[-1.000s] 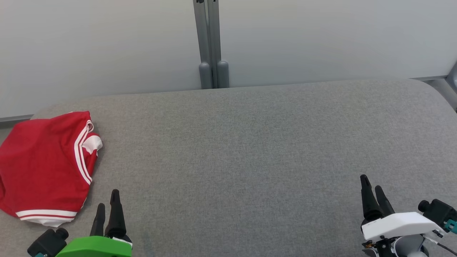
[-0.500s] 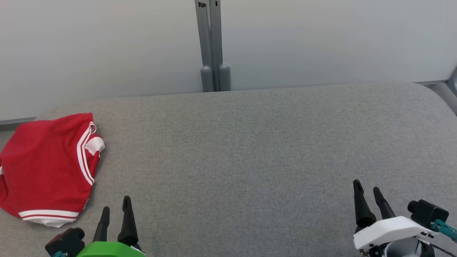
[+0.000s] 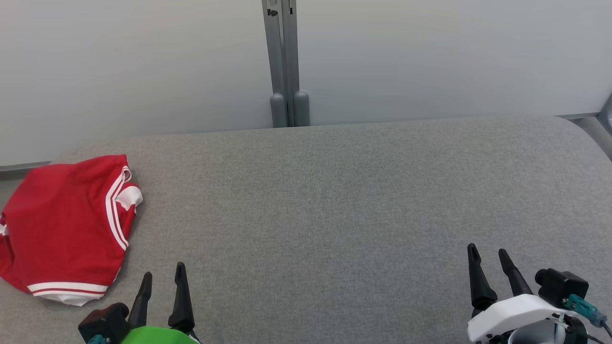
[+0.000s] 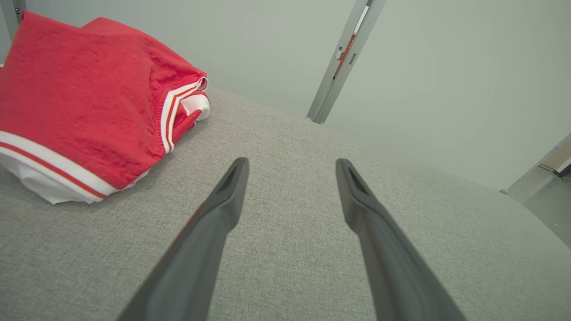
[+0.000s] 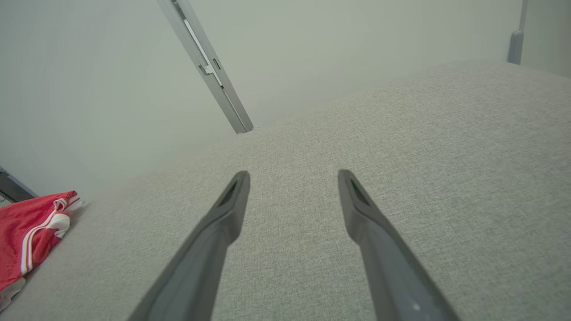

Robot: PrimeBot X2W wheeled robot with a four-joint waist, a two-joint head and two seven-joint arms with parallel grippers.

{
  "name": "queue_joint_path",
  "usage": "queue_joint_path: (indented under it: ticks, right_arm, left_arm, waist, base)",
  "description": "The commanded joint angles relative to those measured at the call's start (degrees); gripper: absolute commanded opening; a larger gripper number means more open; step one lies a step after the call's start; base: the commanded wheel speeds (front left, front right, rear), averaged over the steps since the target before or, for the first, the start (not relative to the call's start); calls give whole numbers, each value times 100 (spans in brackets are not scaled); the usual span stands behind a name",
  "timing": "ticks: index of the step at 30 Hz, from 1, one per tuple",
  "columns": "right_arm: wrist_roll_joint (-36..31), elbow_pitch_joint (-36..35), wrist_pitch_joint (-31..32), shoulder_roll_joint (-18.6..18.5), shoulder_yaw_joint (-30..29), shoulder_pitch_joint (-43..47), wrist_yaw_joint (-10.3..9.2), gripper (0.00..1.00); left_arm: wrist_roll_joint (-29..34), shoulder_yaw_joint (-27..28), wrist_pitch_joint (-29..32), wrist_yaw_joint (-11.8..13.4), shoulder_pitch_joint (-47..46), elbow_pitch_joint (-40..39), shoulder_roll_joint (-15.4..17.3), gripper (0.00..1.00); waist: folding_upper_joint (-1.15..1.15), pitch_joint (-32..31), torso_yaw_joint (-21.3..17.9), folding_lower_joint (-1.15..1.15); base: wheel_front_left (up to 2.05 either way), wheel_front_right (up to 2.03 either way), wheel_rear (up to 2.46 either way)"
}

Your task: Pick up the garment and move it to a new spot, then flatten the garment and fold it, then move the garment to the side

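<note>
The garment is red with white stripes and lies folded in a compact stack at the far left of the grey padded surface. In the left wrist view the garment fills the upper left, and in the right wrist view the garment peeks in at the left edge. My left gripper stands open near the front edge, to the right of the garment and apart from it. My right gripper is open at the lower right, over bare fabric. Nothing is held between either pair of fingers.
A pale wall rises behind the surface, with a grey vertical post at its middle. The surface's rounded right corner meets a grey frame piece at the far right.
Both grippers have drawn back toward the bottom edge, the left shifting right and the right slightly left. The camera has tilted a little. The garment lies as before.
</note>
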Motion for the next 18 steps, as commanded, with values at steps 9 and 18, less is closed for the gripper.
queue_joint_path:
  ticks: [9, 18]
  right_arm:
    - [-592, 66, -166, -38, 55, 81, 1, 100]
    - [-1039, 136, -277, -42, 96, 99, 2, 100]
  left_arm:
    - [535, -54, -162, -41, 115, -47, 48, 100]
    - [876, -105, -267, -54, 171, -1, 52, 100]
  waist:
    - [0, -68, 3, 0]
    - [0, -120, -4, 0]
  base:
    - [0, 0, 0]
    - [0, 0, 0]
